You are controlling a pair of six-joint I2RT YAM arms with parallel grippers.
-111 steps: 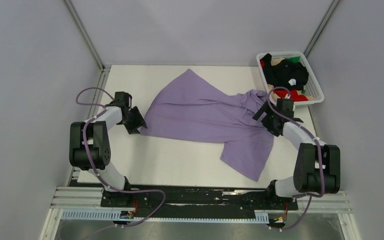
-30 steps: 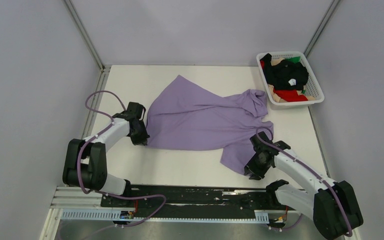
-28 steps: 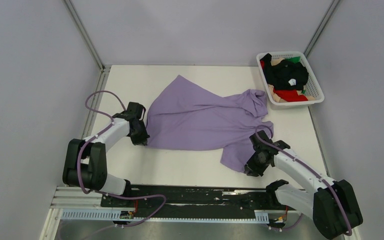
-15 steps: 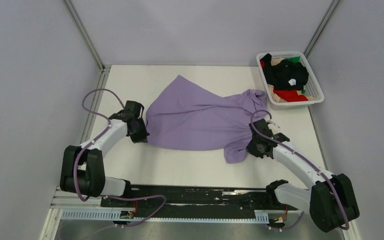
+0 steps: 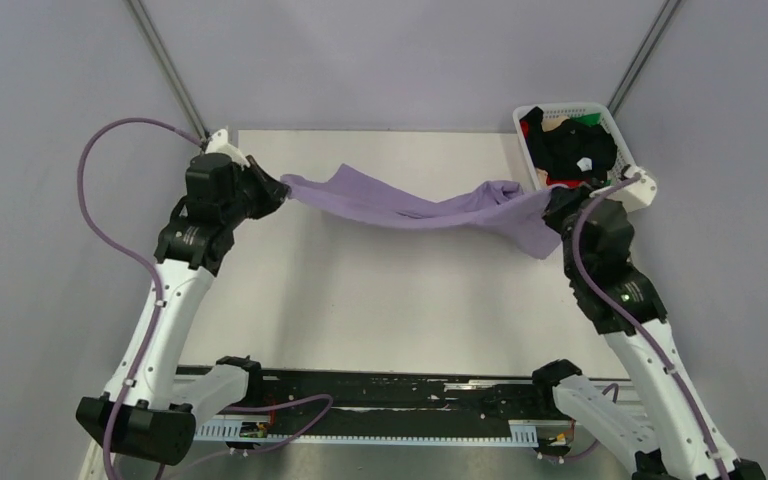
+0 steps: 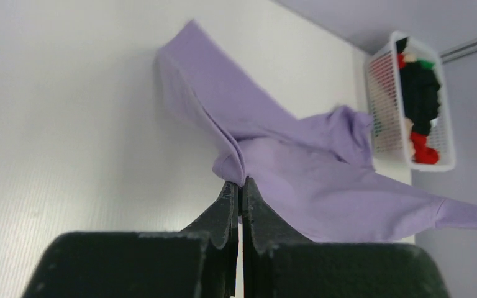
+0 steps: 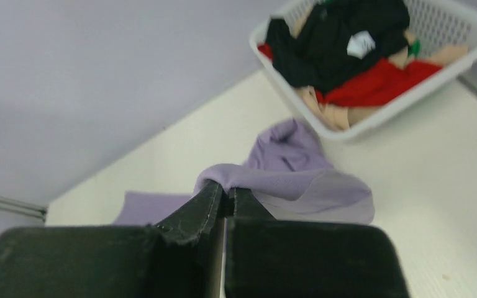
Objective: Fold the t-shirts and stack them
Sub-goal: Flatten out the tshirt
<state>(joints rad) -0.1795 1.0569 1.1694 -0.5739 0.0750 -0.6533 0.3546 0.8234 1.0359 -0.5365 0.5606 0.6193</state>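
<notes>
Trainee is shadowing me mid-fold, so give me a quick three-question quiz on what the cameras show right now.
1. True or false: the lavender t-shirt lies spread flat on the table.
2. What grips the shirt? A) left gripper alone, B) right gripper alone, C) both.
3. Fill in: the other shirts sit in the white ____.
Key: 1 false, it is lifted and strung between the grippers; 2 C; 3 basket.
</notes>
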